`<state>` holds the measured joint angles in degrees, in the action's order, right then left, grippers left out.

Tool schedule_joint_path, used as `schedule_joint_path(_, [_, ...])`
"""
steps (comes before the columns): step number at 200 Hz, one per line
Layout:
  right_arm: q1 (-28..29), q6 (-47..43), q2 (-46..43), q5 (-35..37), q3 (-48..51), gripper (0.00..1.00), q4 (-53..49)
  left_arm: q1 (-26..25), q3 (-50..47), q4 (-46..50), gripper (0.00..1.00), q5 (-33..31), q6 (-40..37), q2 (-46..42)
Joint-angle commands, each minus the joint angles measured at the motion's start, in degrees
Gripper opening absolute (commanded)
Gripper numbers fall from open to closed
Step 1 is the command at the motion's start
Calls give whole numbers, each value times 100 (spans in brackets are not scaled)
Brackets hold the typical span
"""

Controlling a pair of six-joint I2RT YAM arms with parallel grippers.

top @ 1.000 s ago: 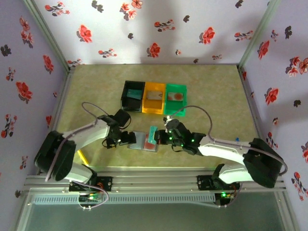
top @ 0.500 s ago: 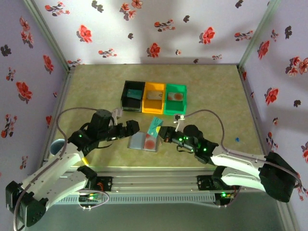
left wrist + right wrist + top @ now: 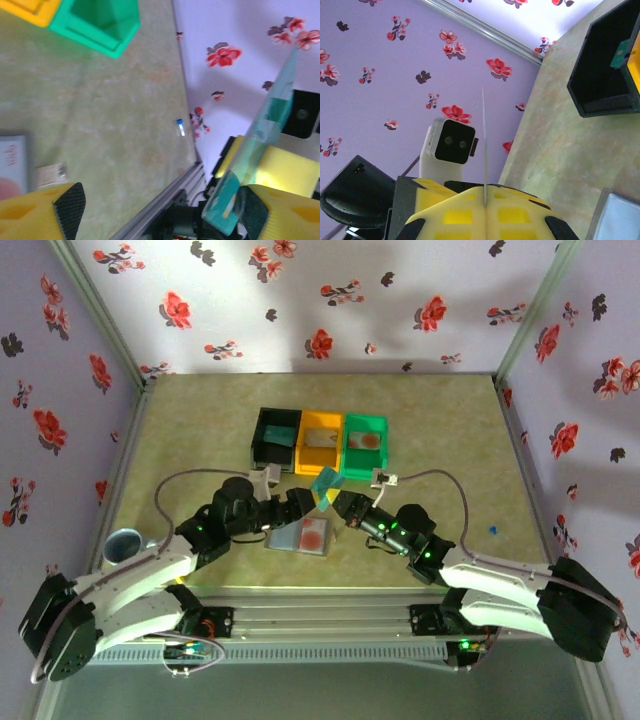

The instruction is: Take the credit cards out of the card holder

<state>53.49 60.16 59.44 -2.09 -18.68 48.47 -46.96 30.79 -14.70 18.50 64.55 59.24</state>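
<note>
The teal credit card (image 3: 325,485) is clamped upright in the right hand (image 3: 341,504), raised near the card holder (image 3: 300,536); the left hand's (image 3: 298,503) 2 fingers are spread around it.

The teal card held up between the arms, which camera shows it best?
The left wrist view: the teal card shows its face at a slant, darker patches visible. The top view shows it small and tilted. The right wrist view catches it edge-on, a thin line rising from the shut right end effector.
</note>
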Motion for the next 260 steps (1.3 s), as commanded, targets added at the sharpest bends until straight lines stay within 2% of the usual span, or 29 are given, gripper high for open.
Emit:
schedule_joint_path(1, [-23, 112, 63, 77, -30, 0, 304, -178, -3, -1041, 80, -168, 163, 128])
schedule_joint_path(120, [-12, 143, 169, 146, -14, 0, 242, -323, -146, -1556, 35, -508, 268, 115])
schedule_joint_path(208, [-14, 116, 114, 181, -66, 0, -70, -289, -144, -1404, 16, -716, 308, 8])
schedule_joint_path(218, [-12, 119, 108, 182, -75, 7, -135, -272, -152, -1395, 13, -734, 328, -11])
schedule_joint_path(229, [-13, 116, 100, 182, -83, 21, -207, -245, -186, -1395, 11, -756, 368, -34])
schedule_joint_path(260, [-9, -9, -79, 182, -92, 31, -577, -102, -255, -1211, 6, -707, 387, -193])
